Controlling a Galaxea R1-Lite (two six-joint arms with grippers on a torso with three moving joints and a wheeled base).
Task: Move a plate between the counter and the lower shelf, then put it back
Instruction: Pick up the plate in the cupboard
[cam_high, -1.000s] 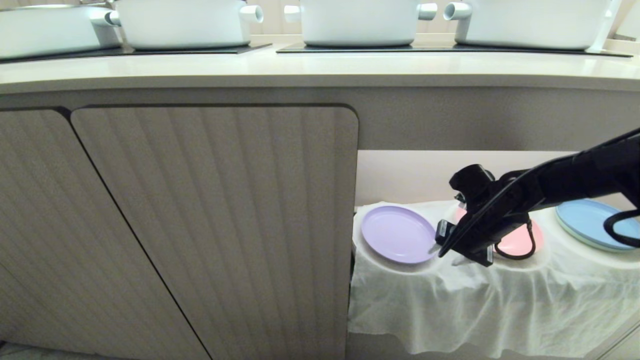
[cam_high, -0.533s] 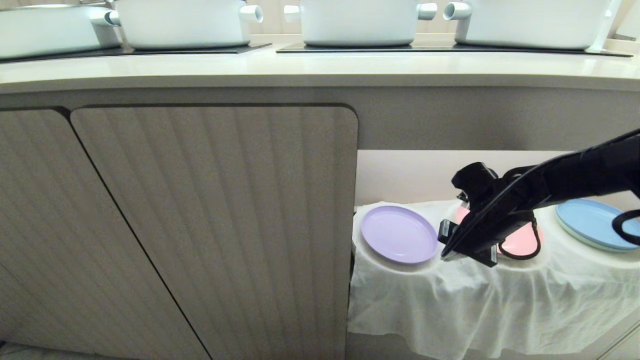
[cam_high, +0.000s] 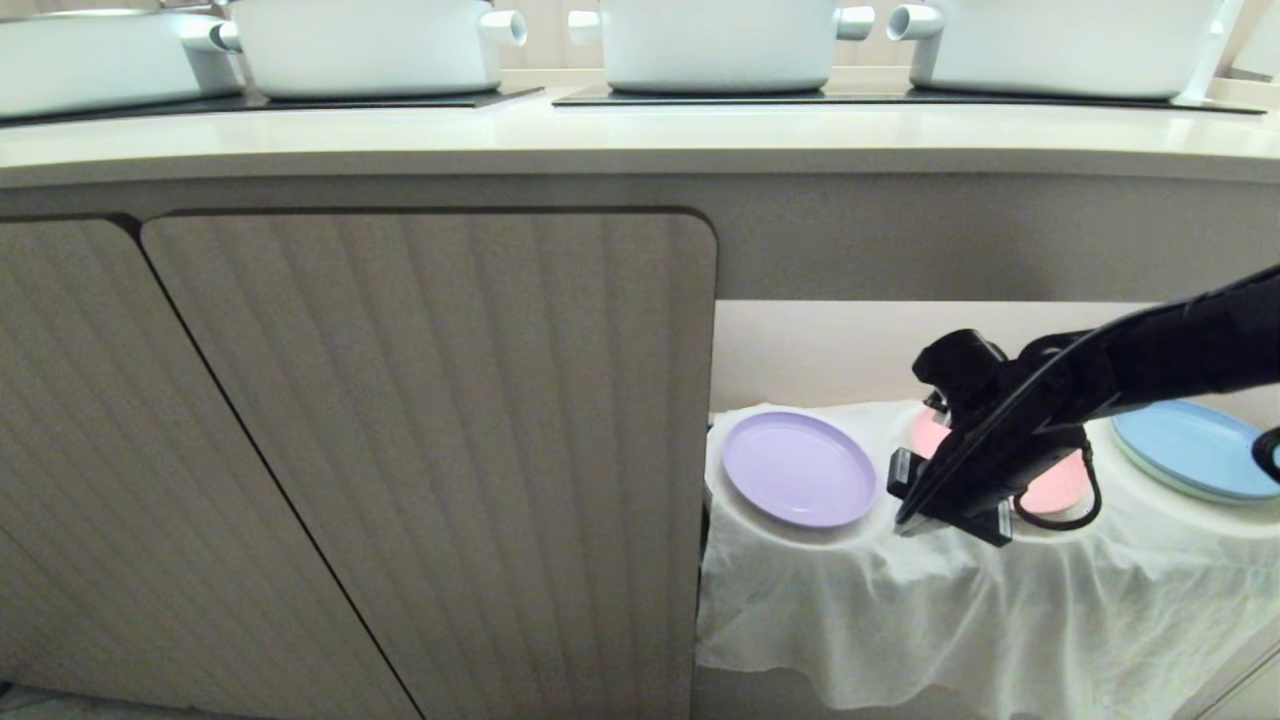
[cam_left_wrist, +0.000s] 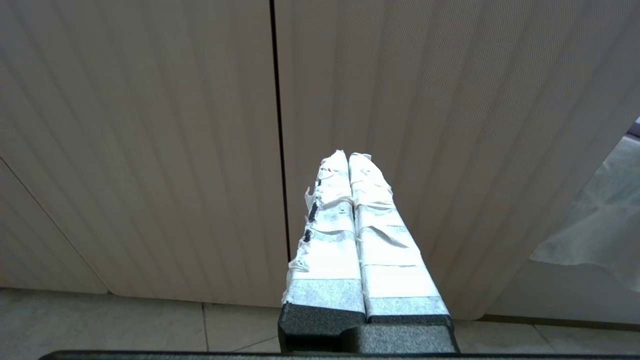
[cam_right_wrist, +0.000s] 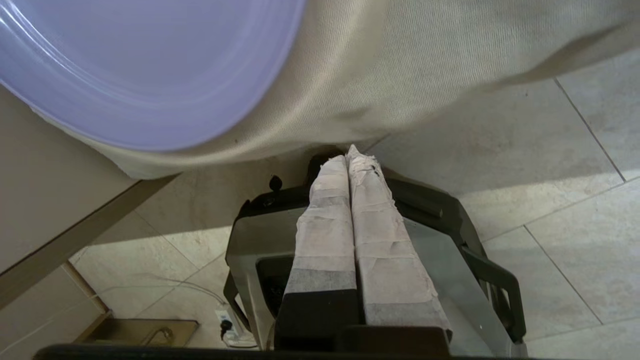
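The plate (cam_high: 798, 469) lies on the cloth-draped shelf (cam_high: 960, 590), left of a pink plate (cam_high: 1055, 482). The right gripper (cam_high: 908, 522) hangs just beside its rim, holding nothing. Only the right wrist view shows its fingers (cam_right_wrist: 372, 220) pressed together; only the left wrist view shows the left gripper (cam_left_wrist: 348, 159), fingers closed, facing a cabinet door (cam_left_wrist: 450, 125).

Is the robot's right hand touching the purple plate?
Apart. In the right wrist view, the right hand is shut on nothing, and bare cloth shows between its tips and the purple plate.
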